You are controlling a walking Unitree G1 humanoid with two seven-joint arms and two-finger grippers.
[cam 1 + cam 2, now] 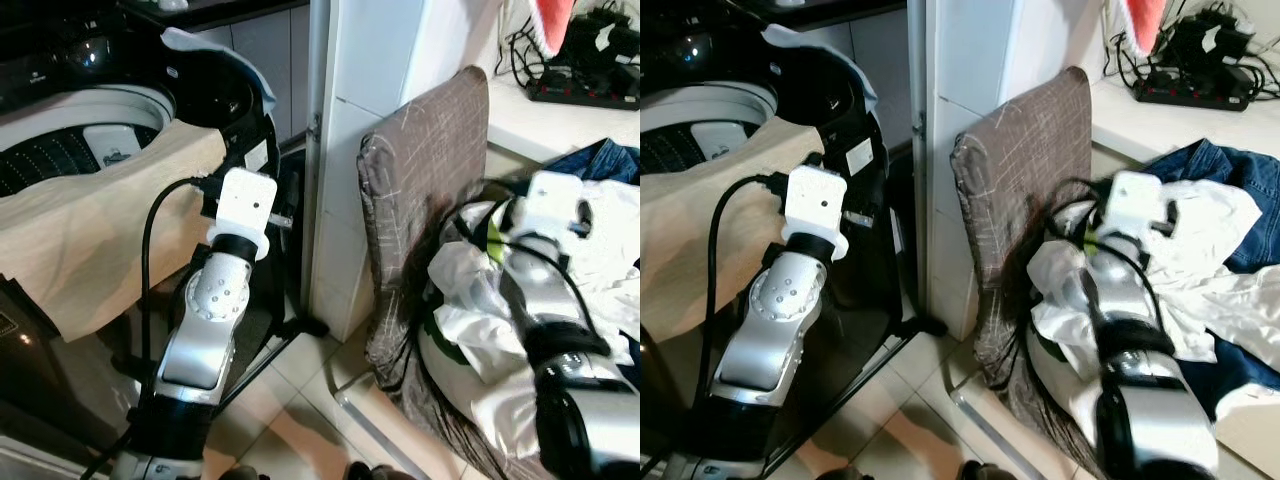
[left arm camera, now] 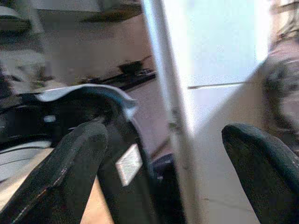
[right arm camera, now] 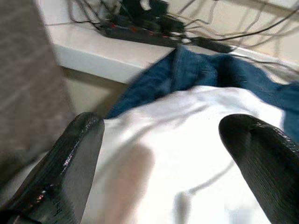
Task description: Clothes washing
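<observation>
- In the right wrist view we look along the right end effector (image 3: 159, 163): its two black fingers (image 3: 70, 158) are spread wide, nothing between them, and they hover just above a white garment (image 3: 187, 140).
- That same view brings close a blue denim piece (image 3: 210, 70) lying behind the white garment, and a power strip (image 3: 154, 35) with cables on the white surface (image 3: 79, 46) beyond.
- From the head views we see what the wrist camera misses: the white garment (image 1: 1200, 240) tops a pile of clothes on a chair (image 1: 420, 180) draped in brown patterned cloth.
- In the left wrist view the left end effector (image 2: 173, 172) is also wide open and holds nothing; between its fingers (image 2: 65, 172) we see the washer's (image 2: 84, 121) black lid edge with a small label, and a white wall corner (image 2: 173, 93). The view is blurred.
- The head views add the washer (image 1: 90, 130) with its top open, and a beige cloth (image 1: 90, 230) hanging over its front rim.
- The left arm (image 1: 215, 300) is bent at the elbow and raised, its wrist beside the washer's rim near the beige cloth.
- The right arm (image 1: 1130, 340) reaches forward over the chair, its wrist over the clothes pile.
</observation>
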